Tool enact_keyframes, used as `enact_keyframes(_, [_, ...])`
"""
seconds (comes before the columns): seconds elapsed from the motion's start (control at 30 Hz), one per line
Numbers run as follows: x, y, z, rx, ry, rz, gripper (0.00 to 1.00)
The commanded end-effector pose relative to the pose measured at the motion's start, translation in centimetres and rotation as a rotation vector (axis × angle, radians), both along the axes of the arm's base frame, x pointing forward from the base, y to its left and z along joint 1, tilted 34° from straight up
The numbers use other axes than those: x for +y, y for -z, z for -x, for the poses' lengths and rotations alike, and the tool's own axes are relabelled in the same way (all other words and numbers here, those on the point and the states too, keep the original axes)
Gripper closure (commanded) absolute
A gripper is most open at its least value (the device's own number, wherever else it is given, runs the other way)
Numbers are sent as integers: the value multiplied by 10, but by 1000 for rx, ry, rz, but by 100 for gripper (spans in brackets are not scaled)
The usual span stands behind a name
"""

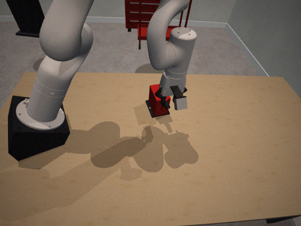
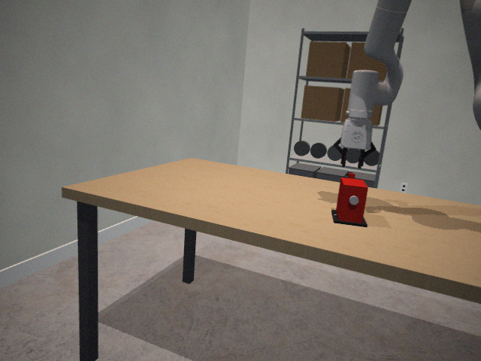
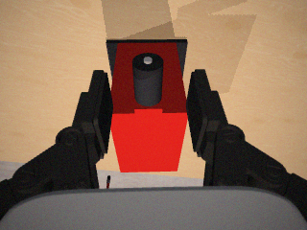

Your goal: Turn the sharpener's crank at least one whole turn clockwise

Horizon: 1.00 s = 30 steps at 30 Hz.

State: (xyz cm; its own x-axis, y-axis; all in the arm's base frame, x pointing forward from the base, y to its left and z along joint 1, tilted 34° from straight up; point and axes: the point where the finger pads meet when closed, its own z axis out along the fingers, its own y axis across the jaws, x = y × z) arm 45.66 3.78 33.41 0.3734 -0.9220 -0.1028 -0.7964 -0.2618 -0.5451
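Observation:
The red pencil sharpener [image 1: 157, 100] stands on its black base in the middle of the table; it also shows in the exterior view [image 2: 351, 200]. In the wrist view its dark grey crank knob [image 3: 148, 79] sticks out sideways from the crank end of the red body [image 3: 149, 139]. My gripper [image 3: 149, 87] hangs straight above the sharpener, fingers pointing down and open. One finger stands on each side of the knob, both apart from it. In the exterior view the fingertips [image 2: 352, 163] are a little above the sharpener's top. The gripper also shows in the top view [image 1: 171, 96].
The arm's black base block [image 1: 36, 126] sits at the table's left side. A red cart [image 1: 155, 17] stands on the floor behind the table. A metal shelf with boxes [image 2: 337, 104] stands against the wall beyond it.

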Motion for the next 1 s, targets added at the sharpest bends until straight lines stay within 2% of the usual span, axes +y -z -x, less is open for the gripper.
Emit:
enact_keyframes(0.0, [1,2,-2,-2,0,0,46])
enact_keyframes(0.97, [2,5,-4,-2,0,0,46])
